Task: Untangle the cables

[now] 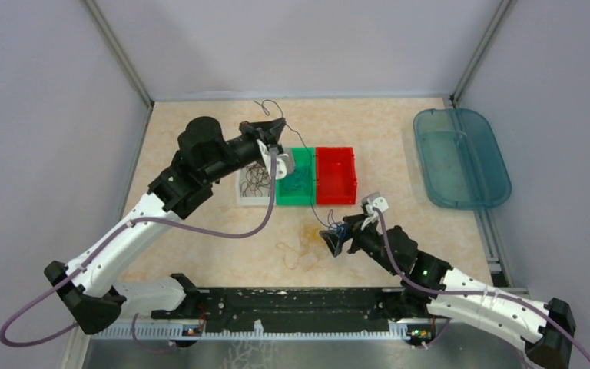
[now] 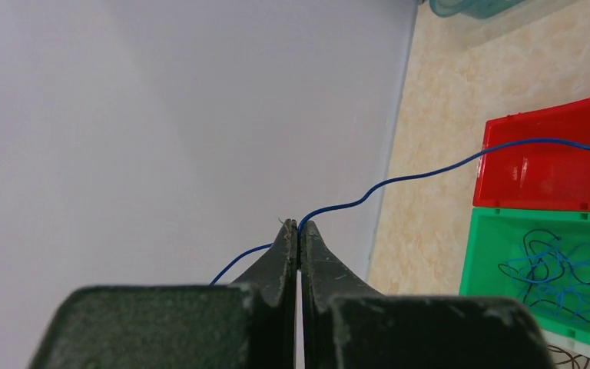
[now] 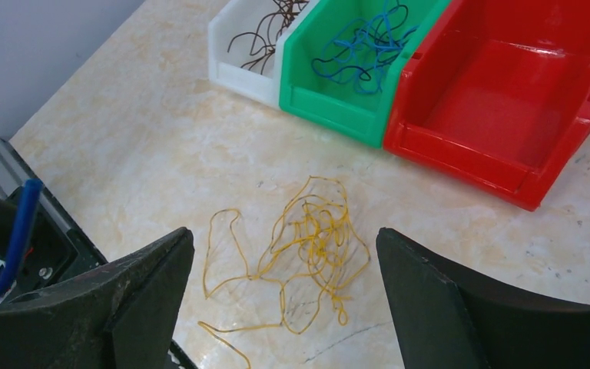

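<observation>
Yellow cables (image 3: 307, 238) lie tangled on the table (image 3: 161, 138) under my right gripper (image 3: 284, 238), jaws wide apart, empty. My left gripper (image 2: 298, 231) is closed on a blue cable (image 2: 430, 172); its far end is cut off. Beyond: white bin (image 3: 238, 73), partly cut off, green bin (image 3: 330, 108), red bin (image 3: 461, 154).

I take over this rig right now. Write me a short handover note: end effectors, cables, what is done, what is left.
Left end effector: shut on one blue cable, held up in the air.
Right end effector: open, empty, over the yellow cables lying tangled on the table.
Done: brown cables in white bin, blue cables in green bin.
To do: place the held blue cable, sort the yellow; red bin holds nothing yet.
</observation>
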`<control>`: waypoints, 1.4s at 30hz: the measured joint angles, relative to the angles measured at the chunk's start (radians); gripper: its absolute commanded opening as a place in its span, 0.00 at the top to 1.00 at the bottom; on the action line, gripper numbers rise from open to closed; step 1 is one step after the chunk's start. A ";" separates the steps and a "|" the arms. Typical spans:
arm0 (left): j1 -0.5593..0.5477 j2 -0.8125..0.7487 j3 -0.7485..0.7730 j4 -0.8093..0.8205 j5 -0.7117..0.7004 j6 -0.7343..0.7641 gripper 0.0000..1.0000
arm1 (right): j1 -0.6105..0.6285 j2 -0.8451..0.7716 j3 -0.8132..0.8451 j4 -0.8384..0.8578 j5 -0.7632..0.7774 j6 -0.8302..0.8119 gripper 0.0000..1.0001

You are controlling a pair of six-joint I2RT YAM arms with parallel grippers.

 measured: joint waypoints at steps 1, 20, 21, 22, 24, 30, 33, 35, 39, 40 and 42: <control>0.014 0.003 0.000 0.010 -0.001 -0.021 1.00 | 0.000 0.003 0.008 -0.008 0.006 0.001 0.11; 0.193 0.023 0.007 0.232 0.004 -0.276 1.00 | 0.000 0.151 0.059 -0.084 0.114 0.010 0.13; 0.193 0.023 0.006 0.237 0.006 -0.280 1.00 | 0.000 0.151 0.059 -0.084 0.119 0.010 0.13; 0.193 0.023 0.003 0.241 0.008 -0.282 1.00 | 0.000 0.151 0.061 -0.085 0.122 0.013 0.13; 0.199 0.024 -0.006 0.250 0.011 -0.285 1.00 | 0.000 0.151 0.071 -0.092 0.131 0.016 0.13; 0.227 0.047 -0.076 0.266 0.017 -0.285 1.00 | 0.000 0.137 0.111 -0.111 0.164 0.022 0.14; 0.231 0.066 -0.139 0.268 0.016 -0.270 1.00 | 0.000 0.109 0.121 -0.125 0.177 0.025 0.14; 0.235 0.086 -0.177 0.265 0.013 -0.259 1.00 | 0.000 0.086 0.124 -0.138 0.187 0.026 0.14; 0.236 0.117 -0.208 0.257 0.009 -0.251 1.00 | 0.000 0.045 0.125 -0.170 0.201 0.029 0.14; 0.236 0.121 -0.208 0.257 0.009 -0.251 1.00 | 0.000 0.036 0.125 -0.179 0.205 0.031 0.14; 0.236 0.121 -0.207 0.262 0.009 -0.254 1.00 | 0.000 0.019 0.125 -0.190 0.212 0.034 0.14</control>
